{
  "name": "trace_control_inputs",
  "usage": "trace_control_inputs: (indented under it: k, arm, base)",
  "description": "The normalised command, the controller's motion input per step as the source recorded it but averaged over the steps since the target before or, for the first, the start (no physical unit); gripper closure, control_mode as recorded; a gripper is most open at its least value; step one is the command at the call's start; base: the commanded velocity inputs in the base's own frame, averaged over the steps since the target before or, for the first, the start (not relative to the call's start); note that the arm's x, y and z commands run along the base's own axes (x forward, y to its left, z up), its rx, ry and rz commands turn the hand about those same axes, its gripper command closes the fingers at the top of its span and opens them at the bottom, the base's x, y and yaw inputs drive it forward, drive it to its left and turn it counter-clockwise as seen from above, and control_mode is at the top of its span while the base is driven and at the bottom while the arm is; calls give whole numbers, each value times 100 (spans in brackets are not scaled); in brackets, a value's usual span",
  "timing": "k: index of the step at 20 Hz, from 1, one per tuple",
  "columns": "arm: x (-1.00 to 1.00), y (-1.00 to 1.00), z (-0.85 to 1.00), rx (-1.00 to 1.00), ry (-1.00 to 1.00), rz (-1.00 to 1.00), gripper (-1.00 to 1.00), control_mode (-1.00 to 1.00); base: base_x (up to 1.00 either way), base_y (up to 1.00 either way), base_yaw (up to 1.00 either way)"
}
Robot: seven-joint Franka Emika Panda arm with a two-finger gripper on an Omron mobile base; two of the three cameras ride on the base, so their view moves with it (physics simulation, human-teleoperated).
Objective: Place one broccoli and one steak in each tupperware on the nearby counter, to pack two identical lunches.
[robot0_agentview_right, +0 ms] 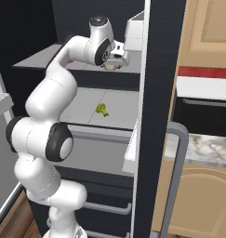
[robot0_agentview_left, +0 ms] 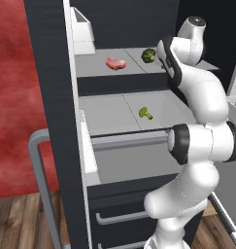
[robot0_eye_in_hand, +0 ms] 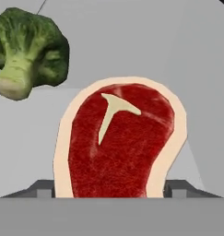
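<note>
Steak [robot0_eye_in_hand: 120, 143] between claw fingertips [robot0_eye_in_hand: 42, 188], broccoli [robot0_eye_in_hand: 28, 50] beside.

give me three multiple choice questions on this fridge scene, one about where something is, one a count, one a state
1. Where does the lone small broccoli lie?
A. on the middle fridge shelf
B. in a tray on the counter
C. on the wooden floor

2. How many broccoli pieces show in the left base view?
A. one
B. two
C. four

3. How does the gripper stand to the steak in the hand view?
A. shut far away from it
B. fingertips on either side of its near end
C. holding a broccoli instead

Answers:
1 A, it sits alone on the grey shelf below the top one.
2 B, one on the top shelf, one on the shelf below.
3 B, a dark fingertip shows at each lower side of the steak.
</note>
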Motion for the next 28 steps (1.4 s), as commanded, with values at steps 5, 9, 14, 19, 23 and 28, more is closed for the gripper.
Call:
trace_control_inputs:
  k: [5, 9, 14, 19, 23, 28]
  arm:
    - [-100, 70, -44, -8, -9, 12, 100, -100]
    - [-100, 76, -27, -12, -13, 14, 100, -100]
    - [-100, 24, -1, -3, -7, 13, 100, -100]
    - [-100, 22, 0, -6, -5, 15, 100, -100]
    - [-100, 26, -12, -7, 0, 16, 100, -100]
    - [-40, 6, -7, -2, 0, 5, 100, 100]
  base:
    - [0, 0, 0]
    - [0, 0, 0]
    - [0, 0, 0]
    - [0, 0, 0]
    - [0, 0, 0]
    - [-60, 0, 1]
